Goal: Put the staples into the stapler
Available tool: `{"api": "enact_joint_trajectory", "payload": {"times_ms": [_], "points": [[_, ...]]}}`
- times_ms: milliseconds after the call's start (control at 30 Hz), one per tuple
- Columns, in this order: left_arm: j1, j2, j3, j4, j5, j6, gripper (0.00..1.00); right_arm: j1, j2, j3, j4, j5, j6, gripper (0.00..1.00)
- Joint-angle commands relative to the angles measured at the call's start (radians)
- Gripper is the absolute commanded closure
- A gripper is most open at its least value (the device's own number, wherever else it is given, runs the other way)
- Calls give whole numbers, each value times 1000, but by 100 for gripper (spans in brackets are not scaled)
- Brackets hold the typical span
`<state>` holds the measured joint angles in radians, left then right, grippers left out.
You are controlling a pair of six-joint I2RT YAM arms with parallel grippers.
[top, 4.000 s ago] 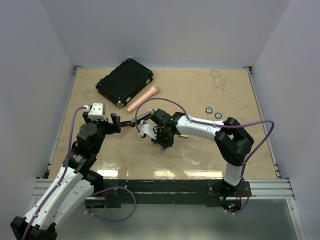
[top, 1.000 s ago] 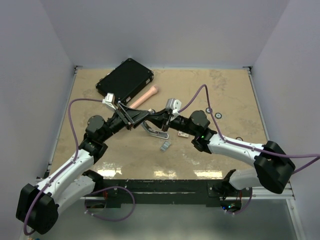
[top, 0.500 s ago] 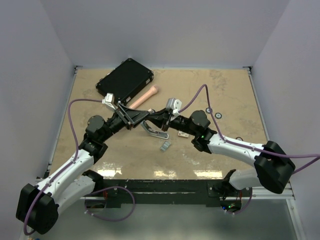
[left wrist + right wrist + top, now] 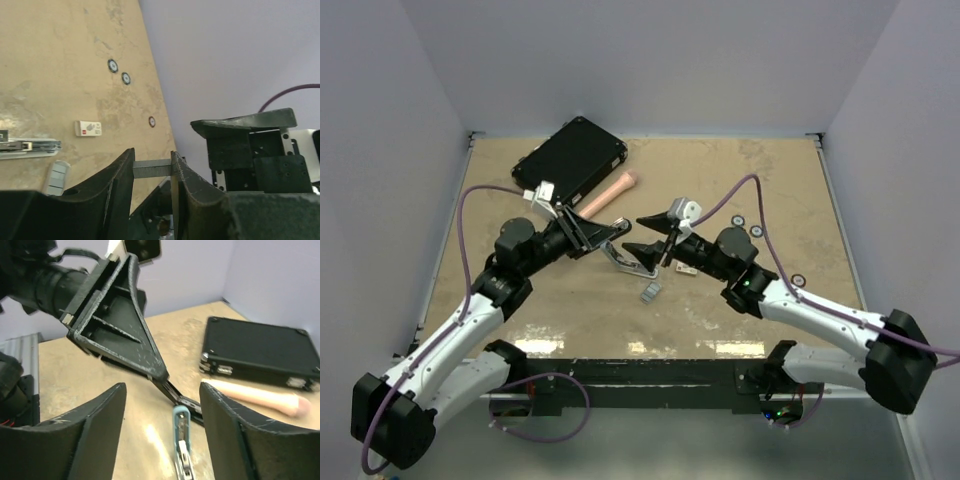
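The staples [image 4: 152, 169], a small grey ribbed block, are pinched between the fingers of my left gripper [image 4: 152, 153]. That gripper [image 4: 603, 232] hovers over the middle of the table, above the opened stapler [image 4: 632, 263]. The stapler's metal channel [image 4: 30, 145] faces up. My right gripper [image 4: 632, 234] faces the left one from the right. It is open with nothing between its fingers [image 4: 162, 390], and the stapler [image 4: 181, 440] lies below the gap.
A black case [image 4: 570, 162] and a pink cylinder [image 4: 607, 197] lie at the back left. A small grey object [image 4: 651, 291] and a small white box [image 4: 685, 270] sit near the stapler. Black rings [image 4: 757, 231] dot the right side. Walls enclose the table.
The right gripper was shut against the left gripper's tips. It has opened and drawn back to the right. The left gripper stays in place with the staples.
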<state>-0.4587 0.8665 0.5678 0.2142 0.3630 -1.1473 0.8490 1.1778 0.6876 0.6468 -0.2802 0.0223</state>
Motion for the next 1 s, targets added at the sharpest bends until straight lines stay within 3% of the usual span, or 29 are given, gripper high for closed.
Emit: {"api": "enact_joint_trajectory", "payload": {"times_ms": [0, 33, 200, 333, 700, 967], "points": [[-3, 28, 158, -332, -93, 356, 75, -10, -139, -51, -159, 200, 8, 34], [-5, 54, 203, -439, -107, 394, 75, -10, -161, -60, -183, 238, 14, 33], [-46, 163, 291, -660, -157, 569, 75, -10, -317, -103, -325, 398, 36, 32], [-193, 293, 362, -832, -274, 601, 75, -11, -369, -117, -375, 495, 33, 32], [-497, 503, 357, -875, -469, 557, 75, -13, -391, -119, -409, 513, 93, 32], [-592, 647, 336, -771, -570, 532, 73, -13, -360, -102, -418, 501, 94, 32]]}}
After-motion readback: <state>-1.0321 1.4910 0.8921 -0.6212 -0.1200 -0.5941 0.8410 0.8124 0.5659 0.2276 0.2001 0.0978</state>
